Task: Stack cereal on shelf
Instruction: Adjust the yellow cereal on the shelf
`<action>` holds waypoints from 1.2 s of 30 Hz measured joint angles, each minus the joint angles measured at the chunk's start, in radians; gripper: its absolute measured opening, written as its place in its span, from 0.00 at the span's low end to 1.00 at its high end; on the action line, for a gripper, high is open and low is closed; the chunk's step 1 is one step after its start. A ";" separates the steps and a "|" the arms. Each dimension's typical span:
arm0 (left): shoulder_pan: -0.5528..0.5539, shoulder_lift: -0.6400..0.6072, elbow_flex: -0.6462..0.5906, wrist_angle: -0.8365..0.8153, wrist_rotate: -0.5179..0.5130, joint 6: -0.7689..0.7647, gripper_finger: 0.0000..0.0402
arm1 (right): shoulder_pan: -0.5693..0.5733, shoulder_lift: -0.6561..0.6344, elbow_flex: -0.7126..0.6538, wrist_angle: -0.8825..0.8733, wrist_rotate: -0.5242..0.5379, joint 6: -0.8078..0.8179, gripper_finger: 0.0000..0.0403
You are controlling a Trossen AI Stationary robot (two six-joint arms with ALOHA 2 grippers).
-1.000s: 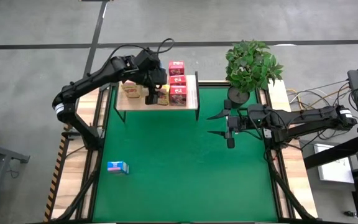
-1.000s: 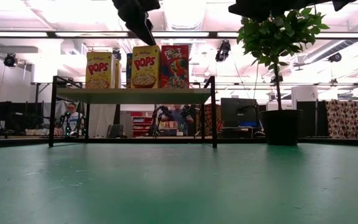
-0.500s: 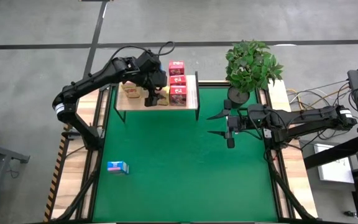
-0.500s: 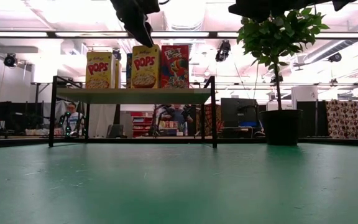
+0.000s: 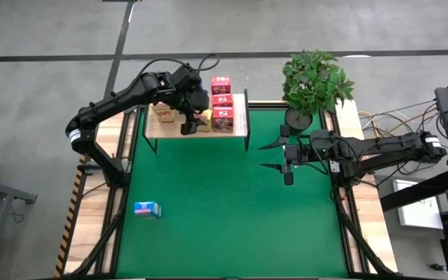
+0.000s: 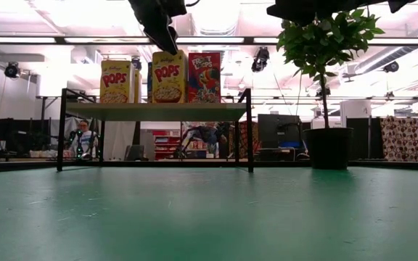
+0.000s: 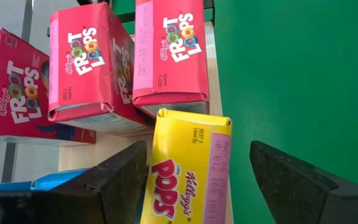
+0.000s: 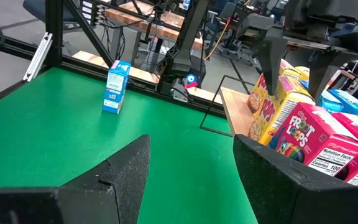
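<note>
High view: left hand [image 5: 187, 124] sits over the shelf [image 5: 239, 124] front edge, a yellow box [image 5: 203, 120] just beside it, red boxes [image 5: 222, 99] lined up past that. Right hand [image 5: 274, 155] waits well off over the table [image 5: 224, 202]. One blue box [image 5: 147, 208] stands alone, far from both hands, likely next.

Low view: boxes stand upright in a row on the shelf, left hand just above them.

Left wrist view: fingers [image 7: 114, 180] spread wide either side of the yellow box, not gripping; looks about to close.

Right wrist view: right hand wide, holding nothing.
</note>
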 joint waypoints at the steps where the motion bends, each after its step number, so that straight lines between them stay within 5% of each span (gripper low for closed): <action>1: 0.000 0.000 0.000 0.000 0.000 0.000 0.67 | 0.000 0.000 0.000 0.000 0.000 0.000 0.55; 36: 0.000 0.000 0.000 0.001 -0.002 -0.015 0.41 | 0.000 0.000 0.001 -0.004 0.000 0.000 0.55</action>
